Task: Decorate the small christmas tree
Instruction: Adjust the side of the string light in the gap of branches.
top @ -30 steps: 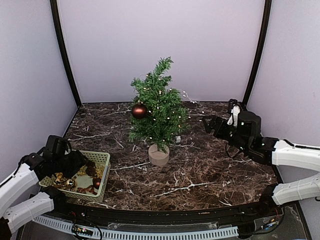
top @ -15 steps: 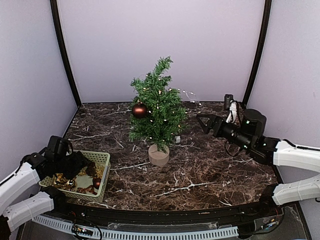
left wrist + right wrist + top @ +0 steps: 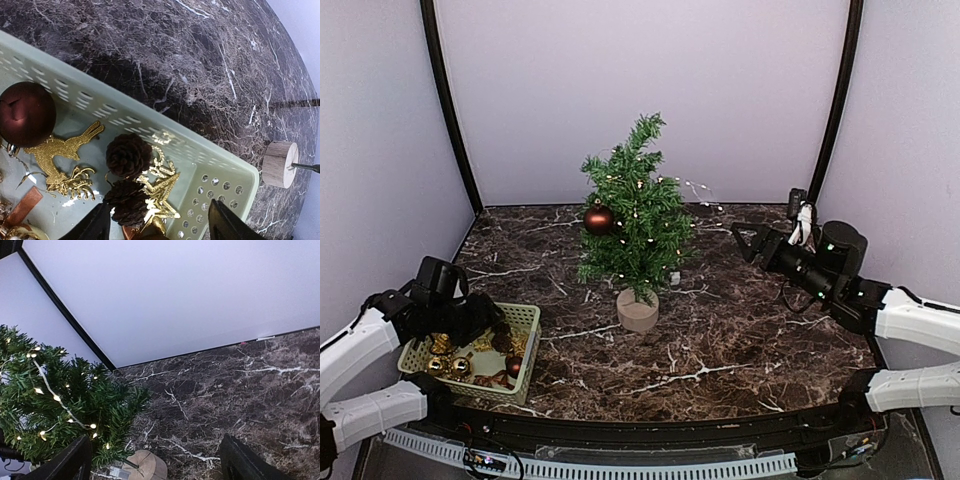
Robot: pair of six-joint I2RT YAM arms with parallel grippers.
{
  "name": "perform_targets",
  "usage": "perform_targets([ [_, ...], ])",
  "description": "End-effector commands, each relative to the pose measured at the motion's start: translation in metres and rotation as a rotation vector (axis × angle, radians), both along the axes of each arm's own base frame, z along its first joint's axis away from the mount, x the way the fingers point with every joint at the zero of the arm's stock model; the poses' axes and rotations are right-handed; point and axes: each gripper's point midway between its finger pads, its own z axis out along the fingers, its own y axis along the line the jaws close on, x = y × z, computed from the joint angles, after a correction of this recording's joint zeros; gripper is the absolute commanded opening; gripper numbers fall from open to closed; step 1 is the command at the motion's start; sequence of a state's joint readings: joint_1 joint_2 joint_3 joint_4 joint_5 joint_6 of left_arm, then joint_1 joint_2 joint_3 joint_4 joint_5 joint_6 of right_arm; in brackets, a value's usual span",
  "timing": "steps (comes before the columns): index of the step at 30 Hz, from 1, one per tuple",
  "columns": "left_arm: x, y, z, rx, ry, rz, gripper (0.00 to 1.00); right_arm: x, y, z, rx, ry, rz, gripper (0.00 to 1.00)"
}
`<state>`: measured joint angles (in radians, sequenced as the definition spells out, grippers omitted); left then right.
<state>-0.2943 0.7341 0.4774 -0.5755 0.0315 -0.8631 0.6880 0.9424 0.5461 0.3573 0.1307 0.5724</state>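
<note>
One tree [image 3: 636, 220] is standing upright at mid-bench [image 3: 740, 340] on its round base [image 3: 638, 310], carrying one hung ball [image 3: 599, 221] on its left side and one string of lit lamps [image 3: 55, 397]. One basket [image 3: 528, 350] is sitting at the near left corner, holding two pine cones [image 3: 128, 154], three loose balls [image 3: 25, 112], one gold reindeer [image 3: 62, 155] and one gold star [image 3: 160, 187]. The left tool [image 3: 160, 227] is hovering over the basket with fingers spread. The right tool [image 3: 155, 462] is hanging right of the tree, fingers likewise spread, well apart from it.
</note>
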Motion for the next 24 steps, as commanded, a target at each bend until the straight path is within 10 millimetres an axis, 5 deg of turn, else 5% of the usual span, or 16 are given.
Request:
perform_targets([
  [1,0.006,-0.013,0.009,-0.004,-0.005,-0.104,0.68,0.0,0.004,-0.003,0.082,0.0,0.076,0.86],
  [10,0.006,-0.028,0.01,-0.038,-0.017,-0.196,0.65,-0.022,0.019,0.024,0.089,-0.125,0.253,0.82],
  [19,0.003,-0.033,0.001,-0.075,-0.019,-0.204,0.64,-0.016,0.028,0.05,0.065,-0.208,0.283,0.51],
  [24,0.003,-0.034,0.0,-0.073,-0.017,-0.219,0.63,-0.009,0.038,0.053,0.042,-0.221,0.306,0.42],
])
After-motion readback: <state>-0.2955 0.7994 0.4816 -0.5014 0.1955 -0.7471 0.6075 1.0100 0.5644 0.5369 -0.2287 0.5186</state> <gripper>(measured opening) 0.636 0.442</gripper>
